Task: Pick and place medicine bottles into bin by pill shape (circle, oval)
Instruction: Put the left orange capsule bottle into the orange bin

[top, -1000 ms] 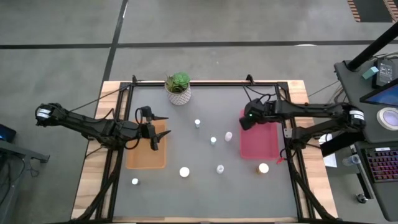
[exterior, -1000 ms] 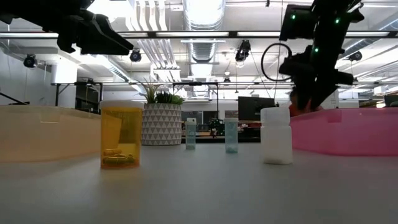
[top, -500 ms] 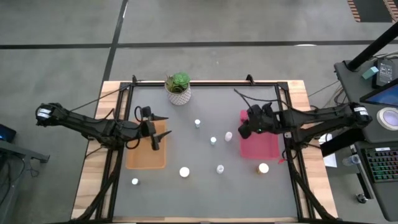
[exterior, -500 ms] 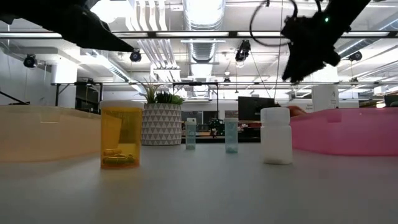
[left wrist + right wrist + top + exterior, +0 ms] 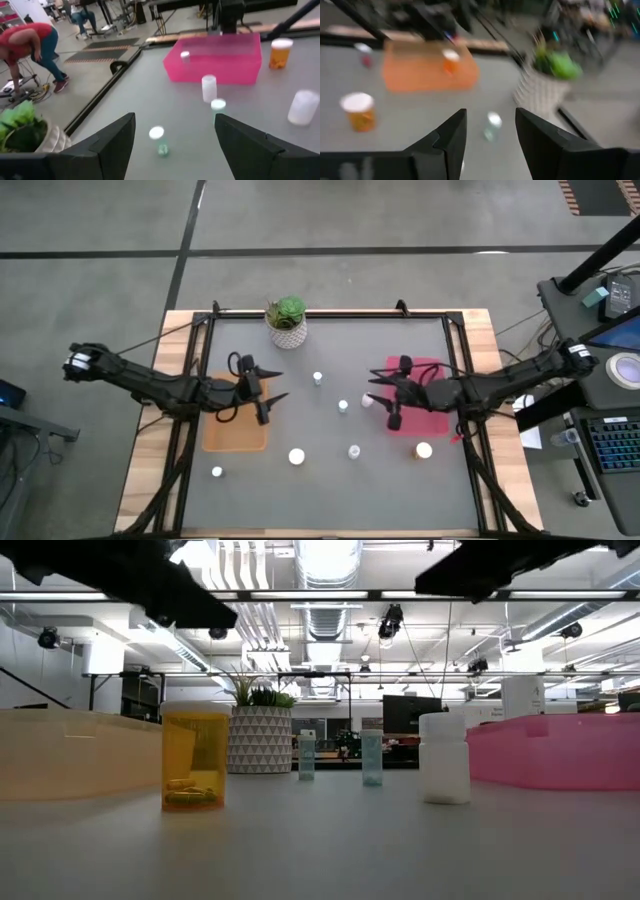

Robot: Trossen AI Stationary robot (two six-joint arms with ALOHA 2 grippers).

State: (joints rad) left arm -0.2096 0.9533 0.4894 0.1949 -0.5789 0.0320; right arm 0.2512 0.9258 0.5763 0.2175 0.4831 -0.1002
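Note:
Several small white-capped medicine bottles stand on the grey table: a wide orange one (image 5: 195,755), a white one (image 5: 444,757), and slim ones (image 5: 318,378) (image 5: 343,406) (image 5: 354,451). The orange bin (image 5: 235,420) lies on the left and the pink bin (image 5: 425,408) on the right. One bottle (image 5: 185,56) shows inside the pink bin and another (image 5: 451,60) inside the orange bin. My left gripper (image 5: 272,384) hovers open, level, at the orange bin's inner edge. My right gripper (image 5: 376,392) hovers open, level, at the pink bin's inner edge. Both point toward the table's middle.
A potted green plant (image 5: 287,320) stands at the table's far edge. More bottles stand near the front: (image 5: 297,456), (image 5: 424,450), (image 5: 217,472). A person (image 5: 35,47) bends over in the room beyond the table. Open grey tabletop (image 5: 330,495) lies toward the near edge.
My right gripper has risen from the far part of the pink bin, swung toward the table's middle and near side, and tipped from pointing down to level. My left gripper has rolled about its own line and eased a little toward the table's middle.

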